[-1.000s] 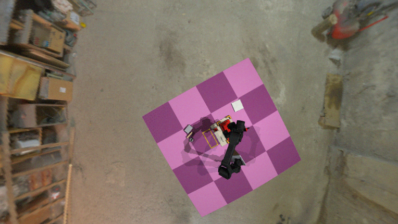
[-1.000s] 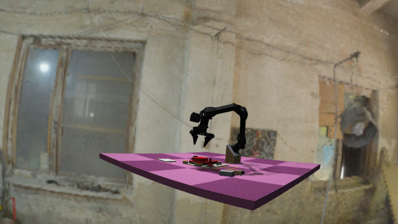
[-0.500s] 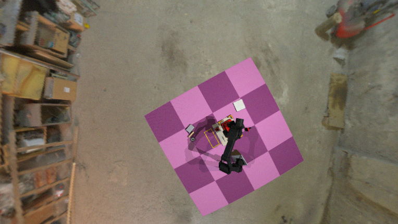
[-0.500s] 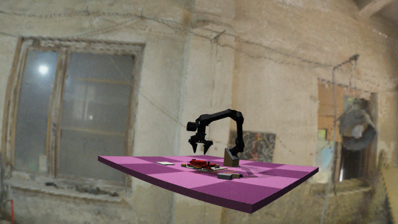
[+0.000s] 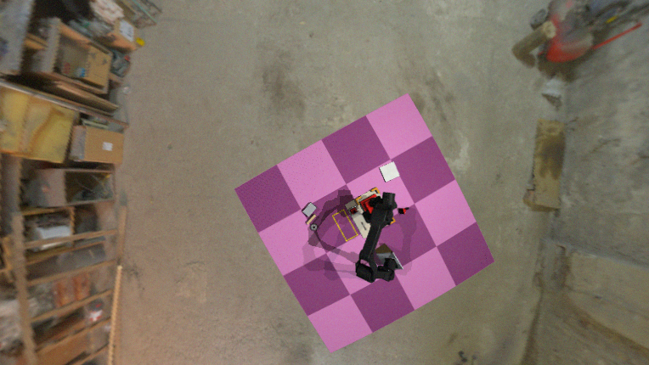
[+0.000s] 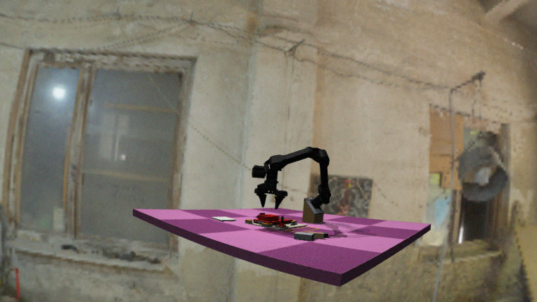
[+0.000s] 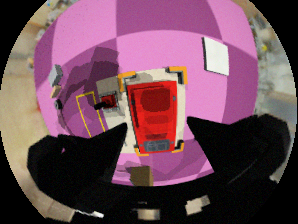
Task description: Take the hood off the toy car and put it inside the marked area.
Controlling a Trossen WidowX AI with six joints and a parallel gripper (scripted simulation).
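Gripper [image 6: 269, 204] open above toy car [image 7: 154, 117], hood [image 7: 154, 100] attached.

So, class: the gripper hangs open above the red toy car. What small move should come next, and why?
Probably a straight descent. The open gripper holds nothing and hovers well above the red toy car, which the wrist view shows centred between the fingers. Lowering them around the hood comes before any closing.

Bare concrete floor [image 5: 272, 68], cluttered shelf rack [image 5: 18, 272], big window [image 6: 101, 149].

soft even light, blurry backdrop, fisheye-warped wrist view, faint arm shadows.
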